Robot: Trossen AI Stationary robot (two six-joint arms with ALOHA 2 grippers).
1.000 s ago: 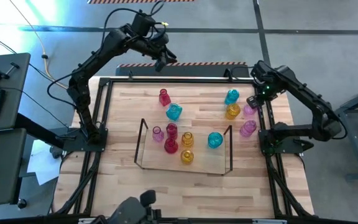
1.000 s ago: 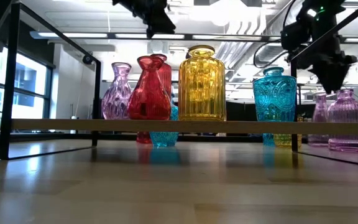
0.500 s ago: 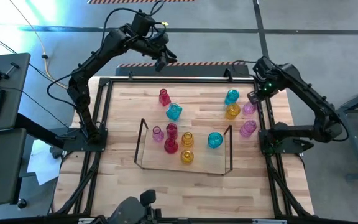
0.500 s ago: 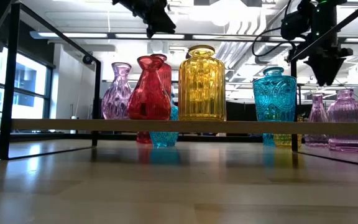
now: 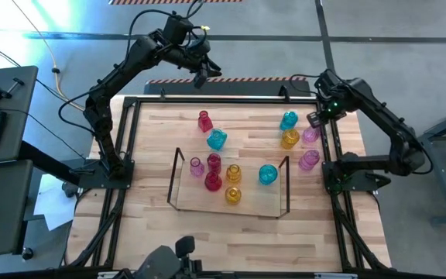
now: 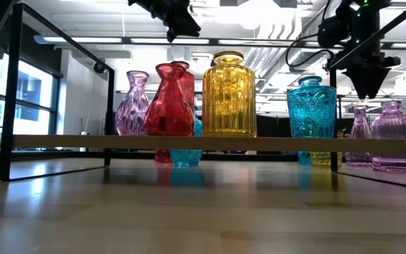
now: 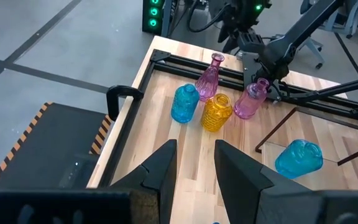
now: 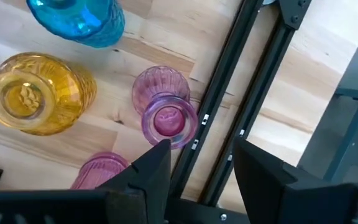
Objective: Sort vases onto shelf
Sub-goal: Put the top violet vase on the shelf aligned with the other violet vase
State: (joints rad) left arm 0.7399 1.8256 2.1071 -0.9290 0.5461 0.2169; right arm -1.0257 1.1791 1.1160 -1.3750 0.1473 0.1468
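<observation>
- Shelf [image 5: 178,190], near half of desk [image 5: 153,225]: six vases on it — pink, two red, two yellow, cyan [image 5: 267,175] — the sorted lot, it seems.
- Behind, on bare wood: red [image 5: 204,121] and cyan [image 5: 217,139] vases; far right a cluster of cyan, yellow [image 5: 289,139] and two pink.
- Right tool [image 5: 314,122]: fingers parted, empty, over pink vase [image 8: 165,112], likely next pick; only its wrist view shows the gap.
- Left tool [image 5: 201,76]: parted, empty, parked high past the far edge.

Cyan vase [image 8: 79,18] cut off at edge
</observation>
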